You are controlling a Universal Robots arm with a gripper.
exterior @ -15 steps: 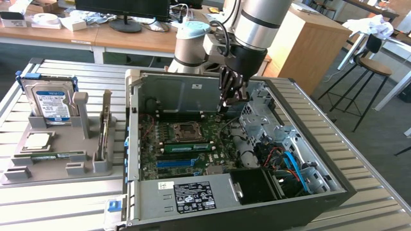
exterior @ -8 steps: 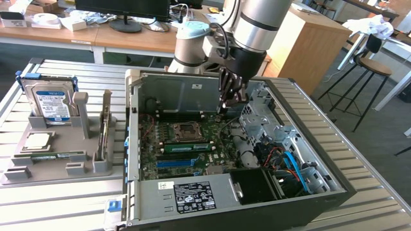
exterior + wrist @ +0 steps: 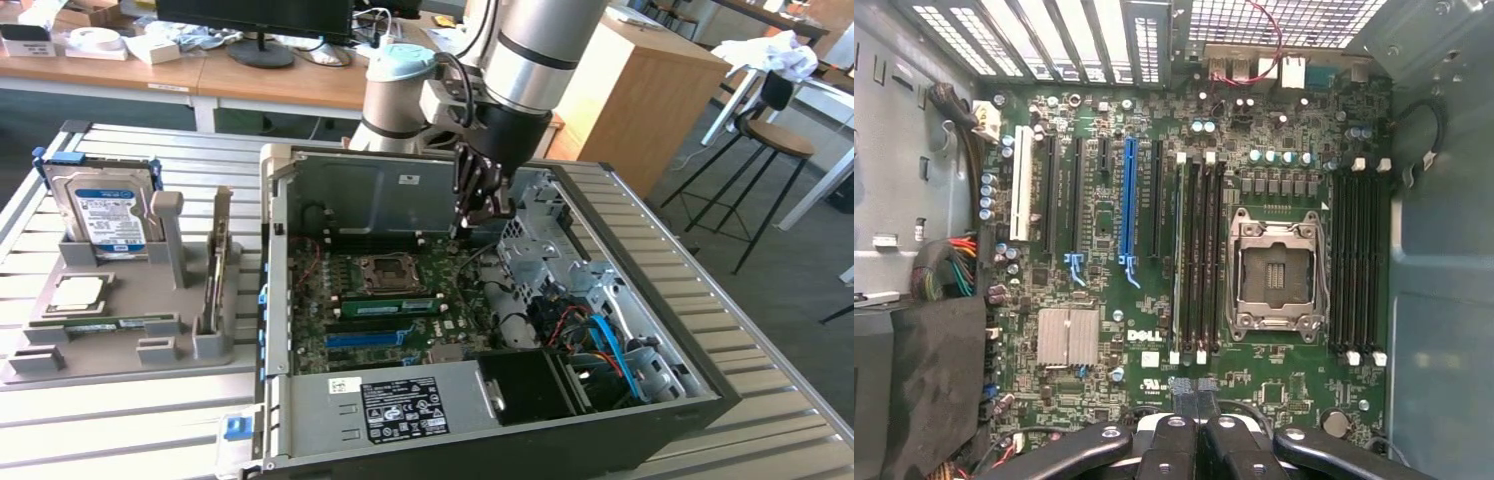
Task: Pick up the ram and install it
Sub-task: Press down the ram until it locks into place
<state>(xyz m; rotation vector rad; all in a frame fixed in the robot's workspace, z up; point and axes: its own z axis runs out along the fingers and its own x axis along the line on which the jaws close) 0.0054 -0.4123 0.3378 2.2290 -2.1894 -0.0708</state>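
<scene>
Lying flat on the grey tray (image 3: 80,365) at the exterior view's left, the ram (image 3: 118,323) is sitting well apart from the hand (image 3: 483,218), which is hovering over the open computer's motherboard (image 3: 1094,390), fingertips (image 3: 1182,398) closed together, gripping nothing.

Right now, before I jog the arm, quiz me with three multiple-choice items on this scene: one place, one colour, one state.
1. The black gripper hangs:
A. over the grey parts tray
B. over the green motherboard in the open metal computer case
C. beside the stool

2. The label on the upright silver hard drive is mostly:
A. red
B. blue
C. yellow

3. The square metal-framed processor socket is:
A. empty
B. holding a chip
C. under a fan

Answers:
1. B, it hangs above the board inside the case.
2. B, blue covers most of the label.
3. A, bare contacts show inside the frame.
</scene>
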